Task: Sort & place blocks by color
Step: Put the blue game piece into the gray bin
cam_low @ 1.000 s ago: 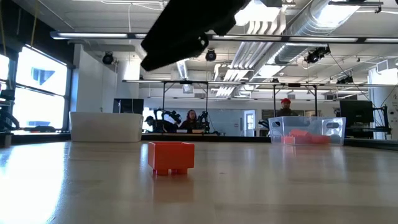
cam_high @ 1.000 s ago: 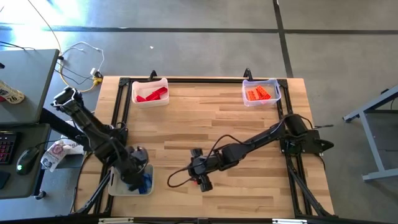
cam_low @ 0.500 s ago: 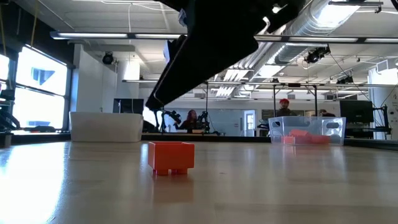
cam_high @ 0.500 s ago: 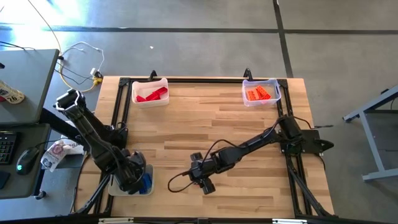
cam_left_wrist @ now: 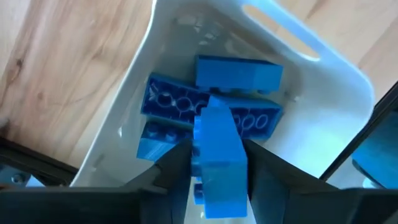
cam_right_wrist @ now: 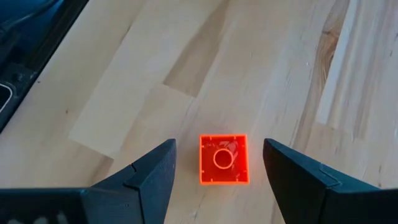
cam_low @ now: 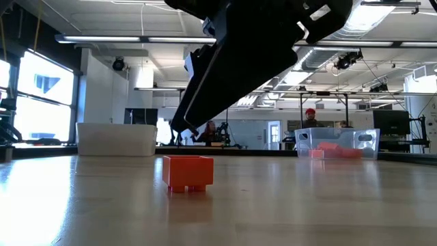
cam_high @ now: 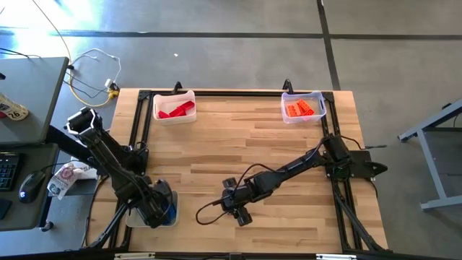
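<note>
Orange plastic, hard and hollow — the orange brick (cam_right_wrist: pixel 224 158) is lying alone on the bare wooden table (cam_high: pixel 238 144), open side up, and it is looking light, stiff and a little slick. I am judging that my right gripper (cam_right_wrist: pixel 216 163) should be pinching it across two flat opposite walls, low down, so it is not squirting out. My right fingers (cam_right_wrist: pixel 149 177) are standing spread, one on each side of it, not touching. My left gripper (cam_left_wrist: pixel 219 163) is pinching a blue brick (cam_left_wrist: pixel 217 155) over the white tray (cam_left_wrist: pixel 336 81) at the table's near left corner, where other blue bricks (cam_left_wrist: pixel 211 102) are lying. Compared with a second ago, my right arm is reaching lower and nearer over the orange brick — the brick itself is sitting just where it was
</note>
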